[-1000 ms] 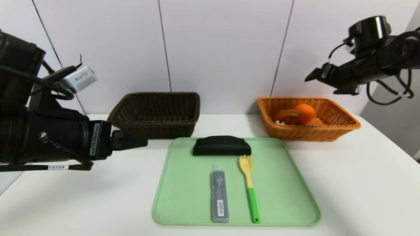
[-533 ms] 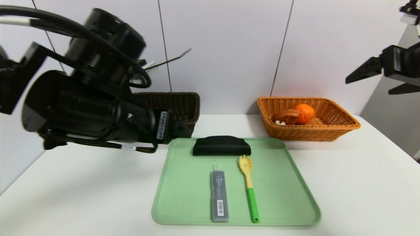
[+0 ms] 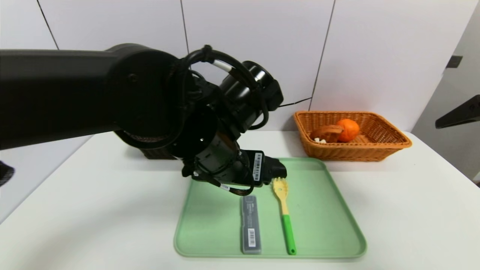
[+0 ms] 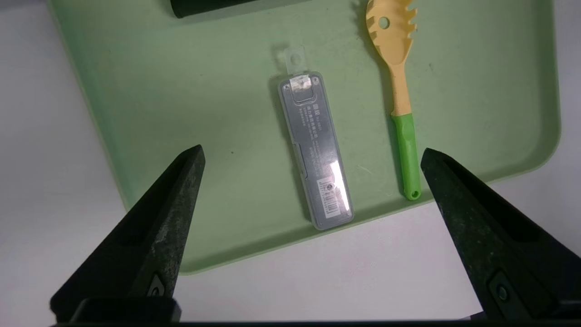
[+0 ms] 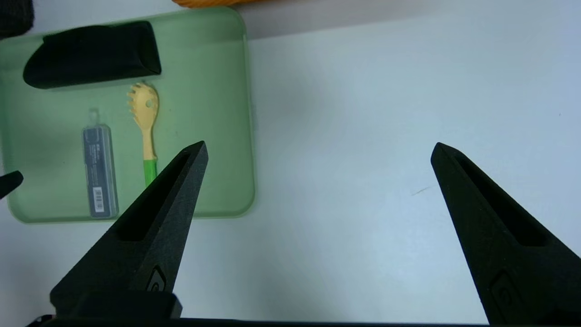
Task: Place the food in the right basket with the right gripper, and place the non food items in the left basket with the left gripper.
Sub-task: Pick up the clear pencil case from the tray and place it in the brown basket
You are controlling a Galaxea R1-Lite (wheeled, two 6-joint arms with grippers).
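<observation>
Change: the left gripper (image 4: 313, 156) had swung over the green tray (image 3: 318, 225), jaws spread, empty.
Grey case (image 4: 316, 150): lay beneath, between those jaws.
Right gripper (image 5: 320, 143): withdrawn rightward, jaws parted.

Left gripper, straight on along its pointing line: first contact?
Likely the grey case on the green tray: it lies between the open left gripper's fingers in its wrist view. Depth is unclear, so it might meet bare tray instead.
</observation>
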